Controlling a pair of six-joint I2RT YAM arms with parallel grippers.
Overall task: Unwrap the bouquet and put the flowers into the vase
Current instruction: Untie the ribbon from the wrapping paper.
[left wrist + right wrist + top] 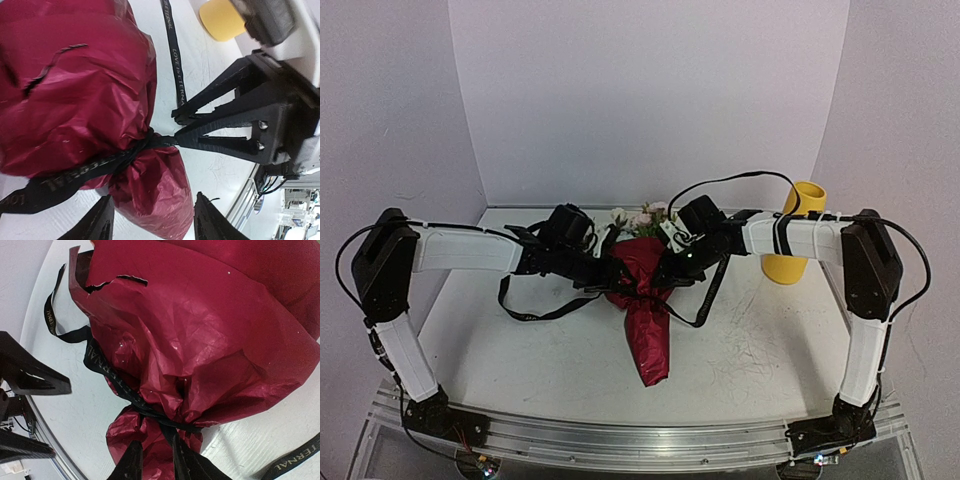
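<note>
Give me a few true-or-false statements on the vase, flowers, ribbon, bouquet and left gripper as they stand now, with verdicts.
1. The vase stands upright at the far right, partly behind the right arm. True.
2. The flowers are in the vase. False: they sit in the dark red wrap.
3. A black ribbon is tied round the wrap's waist. True.
4. The bouquet stands on end. False: it lies on the table, with the flower heads toward the far wall.
5. The left gripper has one finger on each side of the wrap's tail, below the ribbon. True.
</note>
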